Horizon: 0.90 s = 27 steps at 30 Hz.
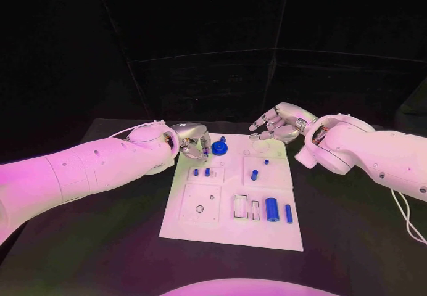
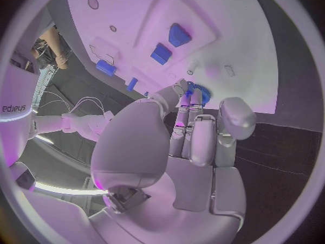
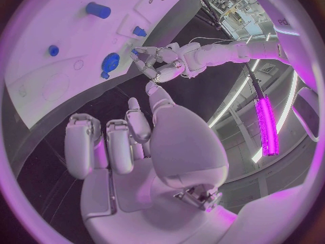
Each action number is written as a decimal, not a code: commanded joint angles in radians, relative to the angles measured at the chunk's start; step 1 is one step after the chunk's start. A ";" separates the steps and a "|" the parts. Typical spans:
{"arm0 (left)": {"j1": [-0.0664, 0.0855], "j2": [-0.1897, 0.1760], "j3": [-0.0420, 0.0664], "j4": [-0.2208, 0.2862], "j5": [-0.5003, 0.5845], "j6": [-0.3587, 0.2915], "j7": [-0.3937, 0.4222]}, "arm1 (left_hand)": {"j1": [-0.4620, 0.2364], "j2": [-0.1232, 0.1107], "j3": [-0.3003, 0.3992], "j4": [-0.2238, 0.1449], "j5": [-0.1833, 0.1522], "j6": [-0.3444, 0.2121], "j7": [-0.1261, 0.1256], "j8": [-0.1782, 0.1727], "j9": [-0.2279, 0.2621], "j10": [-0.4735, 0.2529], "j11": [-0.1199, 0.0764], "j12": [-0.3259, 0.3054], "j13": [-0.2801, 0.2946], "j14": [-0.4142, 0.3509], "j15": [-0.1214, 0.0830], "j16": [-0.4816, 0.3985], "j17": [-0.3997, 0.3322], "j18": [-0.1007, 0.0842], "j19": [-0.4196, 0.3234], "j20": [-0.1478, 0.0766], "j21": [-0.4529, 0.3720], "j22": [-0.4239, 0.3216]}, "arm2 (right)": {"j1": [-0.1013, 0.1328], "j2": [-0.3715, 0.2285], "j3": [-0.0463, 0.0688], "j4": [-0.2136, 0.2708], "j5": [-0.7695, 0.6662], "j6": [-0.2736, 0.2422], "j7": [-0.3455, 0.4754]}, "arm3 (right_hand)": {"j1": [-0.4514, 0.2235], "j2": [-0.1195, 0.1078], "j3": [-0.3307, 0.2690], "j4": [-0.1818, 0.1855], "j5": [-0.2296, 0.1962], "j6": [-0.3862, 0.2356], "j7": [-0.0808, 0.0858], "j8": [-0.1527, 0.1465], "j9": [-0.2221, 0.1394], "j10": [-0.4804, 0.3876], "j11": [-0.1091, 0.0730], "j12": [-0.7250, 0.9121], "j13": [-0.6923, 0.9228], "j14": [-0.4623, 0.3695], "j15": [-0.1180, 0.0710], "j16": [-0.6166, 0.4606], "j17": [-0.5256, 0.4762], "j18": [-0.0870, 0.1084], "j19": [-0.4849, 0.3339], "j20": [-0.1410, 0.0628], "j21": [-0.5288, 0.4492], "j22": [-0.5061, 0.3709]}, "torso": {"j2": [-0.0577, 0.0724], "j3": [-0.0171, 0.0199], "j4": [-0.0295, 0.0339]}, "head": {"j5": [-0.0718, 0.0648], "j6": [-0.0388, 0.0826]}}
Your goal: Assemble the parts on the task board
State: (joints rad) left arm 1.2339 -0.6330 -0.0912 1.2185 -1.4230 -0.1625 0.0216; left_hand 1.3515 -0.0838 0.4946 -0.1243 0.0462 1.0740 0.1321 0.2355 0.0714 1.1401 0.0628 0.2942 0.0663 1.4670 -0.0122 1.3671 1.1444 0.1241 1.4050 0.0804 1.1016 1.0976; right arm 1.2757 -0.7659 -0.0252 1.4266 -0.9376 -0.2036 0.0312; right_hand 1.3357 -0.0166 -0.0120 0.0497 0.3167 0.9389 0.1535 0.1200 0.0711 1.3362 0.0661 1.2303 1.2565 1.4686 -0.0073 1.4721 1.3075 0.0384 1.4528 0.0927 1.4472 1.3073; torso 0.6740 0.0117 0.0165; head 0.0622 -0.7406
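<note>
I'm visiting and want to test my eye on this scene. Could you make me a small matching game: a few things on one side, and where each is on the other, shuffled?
Things:
1. left hand
2. right hand
3. round blue part
4. large blue cylinder

Places or states:
A. near the board's far right corner, holding nothing
B. lying near the near edge of the task board
C. at the board's far left corner, fingers by a blue part
D. at the far end of the board, next to the left hand

Pairs: 1-C, 2-A, 3-D, 4-B
</note>
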 commanded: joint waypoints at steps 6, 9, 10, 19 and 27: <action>0.000 -0.007 0.000 0.002 0.007 0.029 -0.019 | -0.016 -0.002 -0.001 0.001 0.002 0.009 0.002 -0.006 -0.001 0.008 0.002 -0.010 0.001 0.014 -0.006 -0.001 -0.003 -0.015 0.003 0.000 0.005 0.001 | 0.002 0.001 0.001 0.000 0.001 0.000 0.008 | 0.000 0.009 -0.005 0.001 0.004 0.006 -0.001 0.004 -0.001 0.000 -0.002 -0.002 0.001 0.060 -0.006 -0.006 0.076 0.016 -0.007 0.001 -0.006 0.006 | 0.000 0.0010 -0.0004 | 0.000 -0.001; -0.001 -0.007 0.000 0.003 0.007 0.035 -0.021 | -0.018 -0.003 -0.001 0.002 0.002 0.010 0.001 -0.006 0.000 0.009 0.002 -0.012 0.001 0.014 -0.006 -0.001 -0.003 -0.015 0.003 0.000 0.005 0.002 | 0.002 0.001 0.000 0.000 0.001 0.000 0.008 | 0.000 0.009 -0.005 0.001 0.004 0.006 -0.001 0.004 -0.001 0.000 -0.002 -0.002 0.001 0.060 -0.006 -0.006 0.076 0.016 -0.007 0.001 -0.006 0.006 | 0.000 0.0009 -0.0014 | 0.003 -0.002; -0.001 -0.007 0.000 0.003 0.007 0.038 -0.021 | -0.018 -0.003 -0.001 0.002 0.002 0.010 0.001 -0.006 0.000 0.009 0.002 -0.012 0.001 0.014 -0.006 -0.001 -0.003 -0.015 0.003 0.000 0.005 0.002 | 0.002 0.001 0.000 0.000 0.001 0.000 0.008 | 0.000 0.009 -0.005 0.001 0.004 0.006 -0.001 0.004 -0.001 0.000 -0.002 -0.002 0.001 0.060 -0.006 -0.006 0.076 0.016 -0.007 0.001 -0.006 0.006 | 0.000 0.0009 -0.0014 | 0.003 -0.002; -0.006 0.001 0.000 -0.003 0.007 0.052 -0.019 | -0.021 -0.004 -0.002 0.002 0.002 0.010 0.001 -0.008 0.000 0.010 0.002 -0.014 0.001 0.014 -0.006 -0.002 -0.006 -0.015 0.003 0.001 0.006 0.003 | 0.002 0.002 0.000 -0.001 0.001 0.001 0.008 | 0.000 0.009 -0.005 0.001 0.004 0.006 -0.001 0.004 -0.001 0.000 -0.002 -0.002 0.001 0.060 -0.006 -0.006 0.076 0.016 -0.007 0.001 -0.006 0.006 | 0.000 -0.0002 -0.0010 | 0.001 -0.005; -0.009 0.009 -0.001 -0.009 0.007 0.057 -0.017 | -0.022 -0.005 -0.003 0.003 0.002 0.010 0.001 -0.009 0.000 0.010 0.002 -0.015 0.001 0.014 -0.006 -0.003 -0.007 -0.015 0.003 0.001 0.005 0.002 | 0.002 0.004 0.000 -0.002 0.001 0.001 0.008 | 0.000 0.009 -0.005 0.001 0.004 0.006 -0.001 0.004 -0.001 0.000 -0.002 -0.002 0.001 0.060 -0.006 -0.006 0.076 0.016 -0.007 0.001 -0.006 0.006 | 0.000 0.0013 -0.0010 | 0.001 -0.005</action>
State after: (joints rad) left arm 1.2247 -0.6258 -0.0924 1.2109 -1.4207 -0.1199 0.0058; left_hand 1.3381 -0.0878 0.4945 -0.1243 0.0462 1.0774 0.1356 0.2318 0.0710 1.1434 0.0661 0.2826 0.0663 1.4670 -0.0122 1.3671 1.1381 0.1241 1.4049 0.0805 1.1016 1.0993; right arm 1.2756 -0.7631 -0.0253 1.4237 -0.9377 -0.2033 0.0316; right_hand 1.3357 -0.0166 -0.0120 0.0497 0.3167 0.9388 0.1535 0.1200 0.0711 1.3362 0.0661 1.2303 1.2564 1.4686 -0.0073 1.4721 1.3074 0.0383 1.4528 0.0927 1.4472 1.3073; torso 0.6737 0.0125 0.0153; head 0.0631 -0.7451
